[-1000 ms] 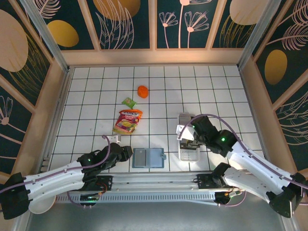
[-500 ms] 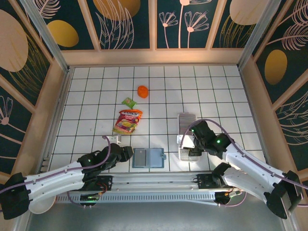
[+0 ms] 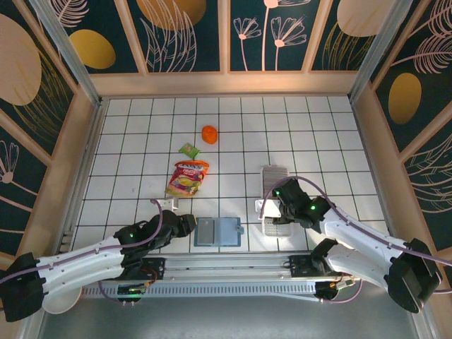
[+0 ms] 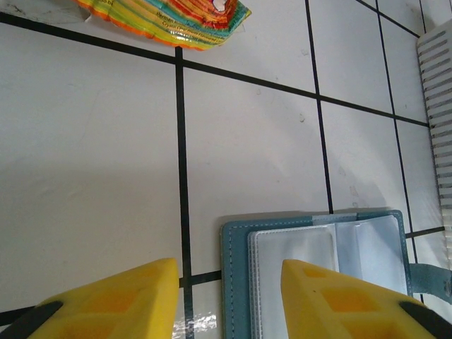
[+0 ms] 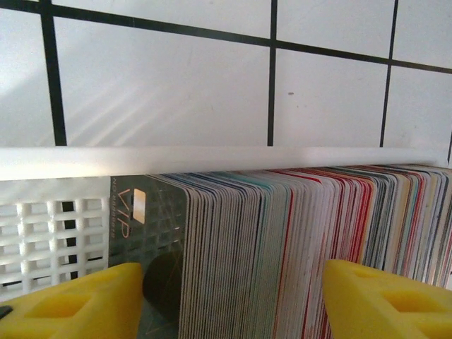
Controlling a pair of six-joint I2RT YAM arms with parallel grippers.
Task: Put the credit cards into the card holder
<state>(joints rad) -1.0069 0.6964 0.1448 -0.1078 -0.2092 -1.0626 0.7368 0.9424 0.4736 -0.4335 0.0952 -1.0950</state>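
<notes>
**Right claw spread over the cards**

My right claw (image 5: 233, 304) is released. Between its wide-apart yellow fingers is the dense row of thin grey-purplish credit cards (image 5: 296, 240), standing on edge in the long white mesh tray (image 5: 49, 226). My left claw (image 4: 229, 300) is released too, at the left edge of the small teal-blue folding card holder (image 4: 318, 247), which lies open on the white tiled desk (image 4: 92, 141).

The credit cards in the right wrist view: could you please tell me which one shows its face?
The dark card at the row's left end, lettered VIP, faces the camera; the other credit cards show only their thin edges.
</notes>
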